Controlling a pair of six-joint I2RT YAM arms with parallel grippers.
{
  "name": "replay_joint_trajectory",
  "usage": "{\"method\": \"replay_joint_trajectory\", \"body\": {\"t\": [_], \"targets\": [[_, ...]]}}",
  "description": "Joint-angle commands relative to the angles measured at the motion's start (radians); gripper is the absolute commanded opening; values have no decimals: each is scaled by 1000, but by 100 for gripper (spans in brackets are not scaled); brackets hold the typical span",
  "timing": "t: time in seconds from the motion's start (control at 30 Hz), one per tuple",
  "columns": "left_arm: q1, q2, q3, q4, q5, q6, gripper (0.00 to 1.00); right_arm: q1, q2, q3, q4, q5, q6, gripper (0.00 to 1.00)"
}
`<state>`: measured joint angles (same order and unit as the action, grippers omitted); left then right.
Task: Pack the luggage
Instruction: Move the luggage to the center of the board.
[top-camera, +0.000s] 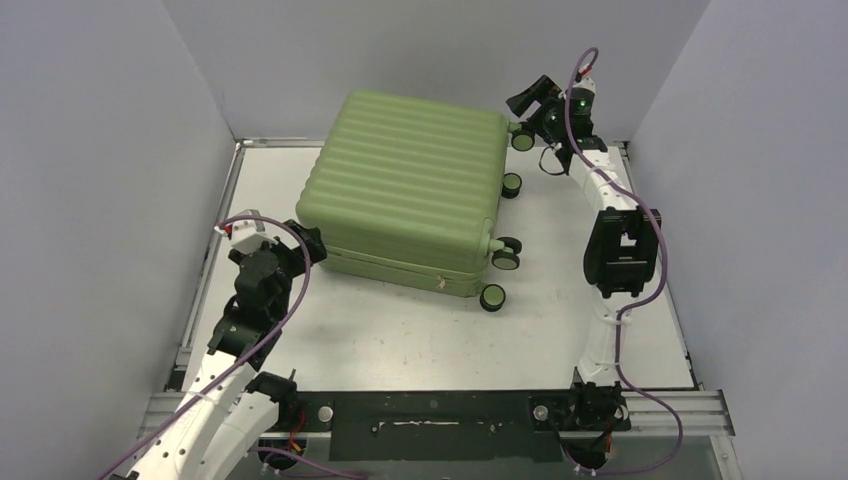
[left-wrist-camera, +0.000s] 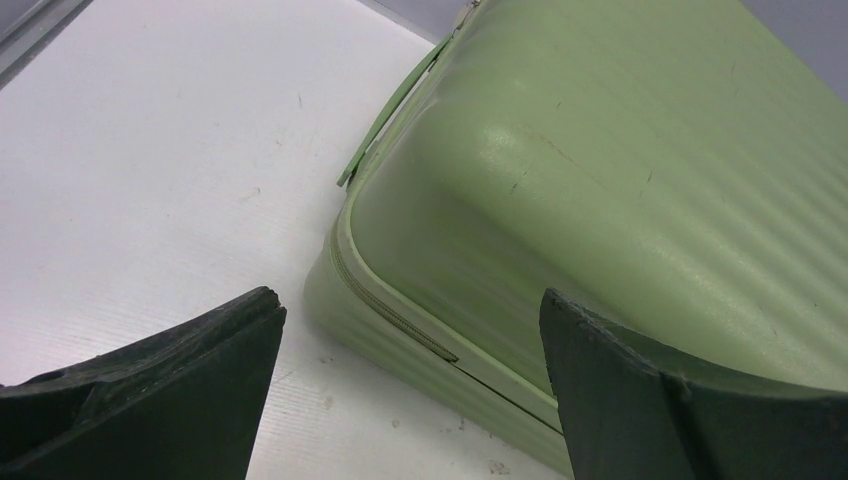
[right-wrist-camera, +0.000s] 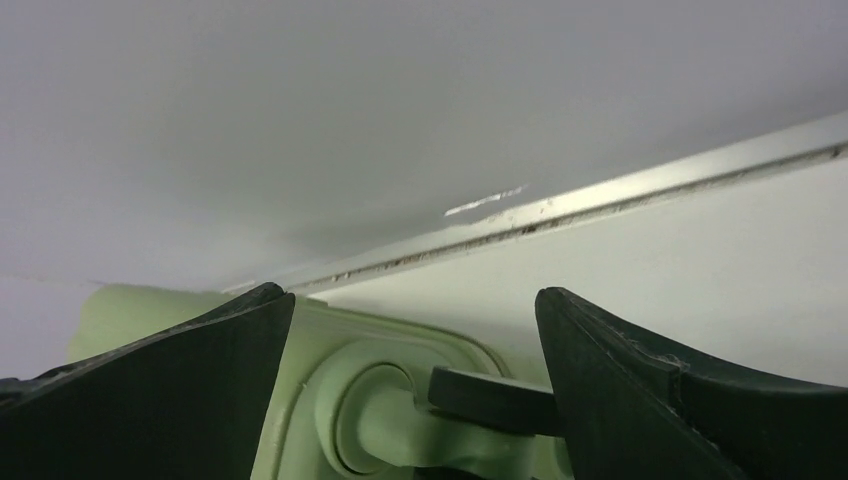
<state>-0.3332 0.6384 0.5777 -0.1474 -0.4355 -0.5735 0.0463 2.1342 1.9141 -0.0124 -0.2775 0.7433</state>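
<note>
The luggage (top-camera: 410, 190), a closed light-green hard shell with a ribbed, faintly glossy top, is lying flat on the white tabletop (top-camera: 400, 330), centre to far, its black wheels (top-camera: 504, 259) facing right. The left hand (top-camera: 308, 246) is hovering released just beside the near-left corner, by the zipper seam (left-wrist-camera: 390, 310). The right hand (top-camera: 527, 100) is gaping, holding nothing, over the far-right wheel mount (right-wrist-camera: 380, 420).

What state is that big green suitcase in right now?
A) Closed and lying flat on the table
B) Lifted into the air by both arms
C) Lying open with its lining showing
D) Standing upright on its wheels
A: the luggage lies flat on the table with its ribbed shell facing up and both halves shut together, its wheels sticking out sideways.
</note>
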Motion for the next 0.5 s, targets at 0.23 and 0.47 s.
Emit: {"method": "replay_joint_trajectory", "body": {"t": [0.23,0.47], "targets": [[-4,13,-5,50,29,-29,97,-9,-121,-330,285,-168,318,89],[-4,16,-10,55,37,-37,97,-12,-197,-448,336,-159,349,29]]}}
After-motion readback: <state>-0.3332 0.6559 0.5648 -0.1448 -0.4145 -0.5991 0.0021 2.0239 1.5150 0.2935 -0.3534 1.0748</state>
